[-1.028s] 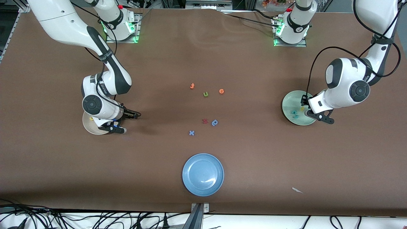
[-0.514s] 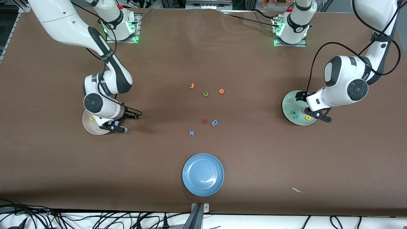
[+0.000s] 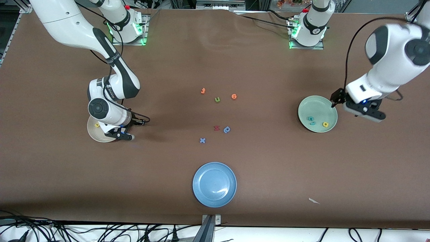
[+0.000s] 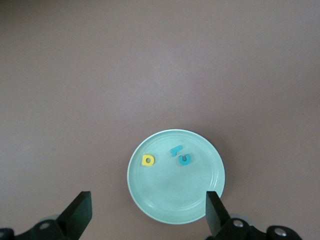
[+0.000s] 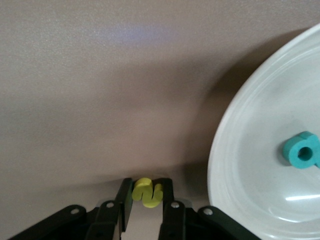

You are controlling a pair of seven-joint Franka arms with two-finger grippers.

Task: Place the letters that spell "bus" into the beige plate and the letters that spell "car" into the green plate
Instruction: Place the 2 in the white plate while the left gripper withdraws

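While my left gripper (image 3: 356, 109) hangs spread wide over the table just beside the green plate (image 3: 317, 114), that plate holds the teal c (image 4: 185, 159), teal r (image 4: 176, 150) and yellow a (image 4: 148, 160). My right gripper (image 5: 145, 200) is clamped on a yellow letter (image 5: 148, 192) just beside the beige plate (image 5: 250, 165), where the teal b (image 5: 301, 151) lies.

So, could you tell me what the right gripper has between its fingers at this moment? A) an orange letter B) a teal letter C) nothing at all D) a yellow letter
D: in the right wrist view the right gripper is shut on a yellow letter, pinched between its fingers just beside the beige plate.
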